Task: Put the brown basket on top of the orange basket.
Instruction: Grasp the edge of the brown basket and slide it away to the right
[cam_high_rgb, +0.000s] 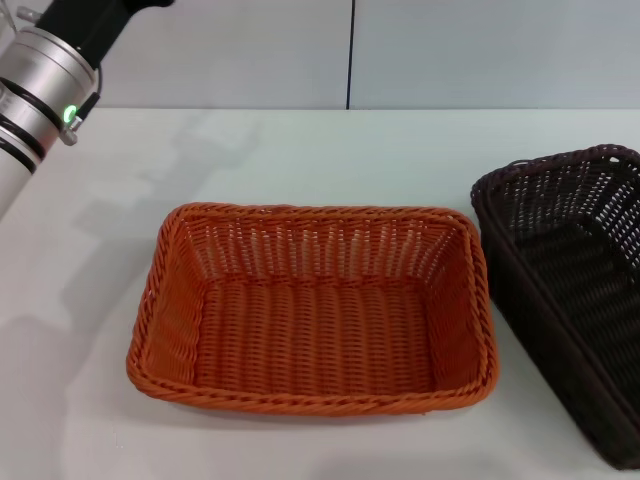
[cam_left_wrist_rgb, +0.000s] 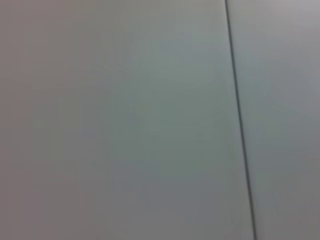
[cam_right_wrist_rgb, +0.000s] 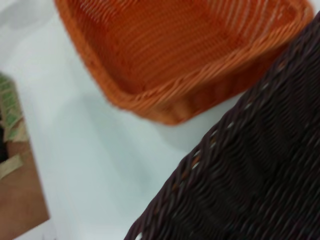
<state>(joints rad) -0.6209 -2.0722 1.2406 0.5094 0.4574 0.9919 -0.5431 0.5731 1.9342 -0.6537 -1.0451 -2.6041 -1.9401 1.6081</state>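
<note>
The left arm (cam_high_rgb: 40, 75), silver with a green indicator light, is raised over the far left corner of the white surface (cam_high_rgb: 90, 250); its tool is out of view, and the left wrist view shows only a plain grey wall panel (cam_left_wrist_rgb: 125, 125) with a dark vertical seam (cam_left_wrist_rgb: 240, 120).

The bright orange rectangular woven basket (cam_high_rgb: 315, 305) sits upright near the middle of the surface, empty, towards the near edge.

The dark brown rectangular woven basket (cam_high_rgb: 575, 290) is at the right edge, just beside the orange basket, not on it, and appears tilted. The right wrist view shows its braided rim (cam_right_wrist_rgb: 200, 165) close up. The right tool is not visible; its state cannot be told.
</note>
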